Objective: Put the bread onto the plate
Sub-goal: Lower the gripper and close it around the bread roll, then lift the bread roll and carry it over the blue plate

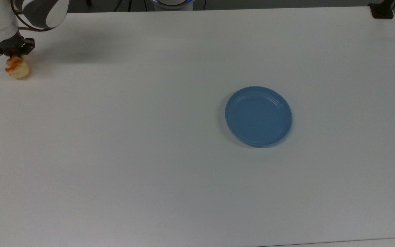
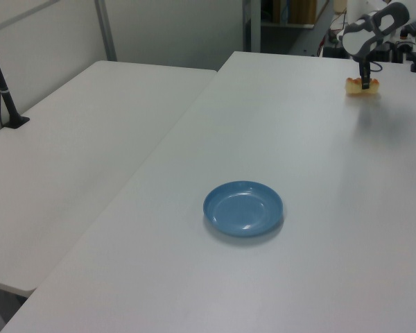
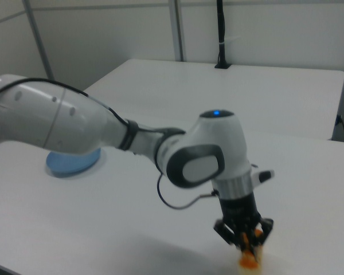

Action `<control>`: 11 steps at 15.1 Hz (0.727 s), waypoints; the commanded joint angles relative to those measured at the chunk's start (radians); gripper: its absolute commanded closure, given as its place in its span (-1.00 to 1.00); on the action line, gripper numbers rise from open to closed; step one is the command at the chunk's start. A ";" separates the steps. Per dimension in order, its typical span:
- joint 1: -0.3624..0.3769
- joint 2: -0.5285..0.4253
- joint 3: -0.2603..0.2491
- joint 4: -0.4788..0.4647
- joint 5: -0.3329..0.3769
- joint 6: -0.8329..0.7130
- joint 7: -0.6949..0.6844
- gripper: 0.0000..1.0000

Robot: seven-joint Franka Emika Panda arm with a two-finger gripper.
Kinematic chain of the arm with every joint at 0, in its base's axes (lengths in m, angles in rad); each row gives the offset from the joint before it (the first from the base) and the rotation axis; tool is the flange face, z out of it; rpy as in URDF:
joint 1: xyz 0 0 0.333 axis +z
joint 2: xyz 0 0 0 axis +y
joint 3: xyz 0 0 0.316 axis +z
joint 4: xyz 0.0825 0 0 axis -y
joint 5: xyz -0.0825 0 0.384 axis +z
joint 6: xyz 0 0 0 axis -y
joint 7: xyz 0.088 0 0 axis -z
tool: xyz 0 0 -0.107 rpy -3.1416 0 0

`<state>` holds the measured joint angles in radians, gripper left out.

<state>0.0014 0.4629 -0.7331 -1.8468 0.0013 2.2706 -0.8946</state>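
The bread [image 1: 18, 69] lies at the far left of the top view, a pale-yellow bun with an orange top, its far end covered by my gripper [image 1: 10, 51]. My gripper stands low over it, closing, one finger on either side of the bun. The left view has the bread [image 2: 352, 86] at its far right under the gripper [image 2: 365, 84]. In the right view the gripper [image 3: 244, 236] straddles the bread [image 3: 249, 259] at the bottom edge. The blue plate [image 1: 258, 116] sits right of centre in the top view, with nothing on it, far from the bread. The plate [image 2: 243, 208] also shows in the left view, and the plate [image 3: 71, 163] shows behind the arm in the right view.
A wide stretch of bare white table [image 1: 132, 137] lies between bread and plate. A black mount [image 1: 382, 10] stands at the table's far right corner in the top view. A second white table [image 2: 76, 132] with a black pole [image 2: 1, 83] adjoins on the left view's left.
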 commanded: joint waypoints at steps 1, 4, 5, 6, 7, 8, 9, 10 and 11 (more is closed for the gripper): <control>0.092 -0.206 0.012 0.020 0.009 -0.259 0.061 0.89; 0.167 -0.268 0.125 0.050 0.011 -0.371 0.294 0.87; 0.181 -0.267 0.185 0.072 0.009 -0.405 0.384 0.87; 0.198 -0.264 0.242 0.093 0.009 -0.417 0.476 0.87; 0.218 -0.263 0.291 0.107 0.009 -0.421 0.571 0.87; 0.235 -0.267 0.335 0.118 0.009 -0.428 0.656 0.87; 0.248 -0.265 0.419 0.153 0.009 -0.466 0.760 0.87; 0.253 -0.262 0.476 0.172 0.005 -0.486 0.828 0.87; 0.256 -0.262 0.529 0.173 0.000 -0.488 0.894 0.86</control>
<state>0.2519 0.1950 -0.3339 -1.7248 0.0127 1.8443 -0.1789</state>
